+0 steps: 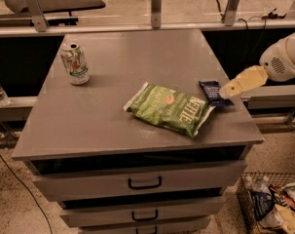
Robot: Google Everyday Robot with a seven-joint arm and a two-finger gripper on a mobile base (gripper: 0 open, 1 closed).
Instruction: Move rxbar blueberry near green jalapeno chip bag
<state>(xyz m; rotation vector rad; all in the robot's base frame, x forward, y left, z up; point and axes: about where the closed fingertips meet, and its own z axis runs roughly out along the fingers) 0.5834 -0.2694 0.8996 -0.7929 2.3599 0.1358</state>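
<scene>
Gripper (231, 89) at worktop (137, 67) R edge, low over R side of rxbar blueberry (212, 92); contact unclear. Grip state: cannot tell. Bar flat, long axis approx front-to-back, lying just L of tip, just beside R end of green jalapeno chip bag (169, 108).
</scene>
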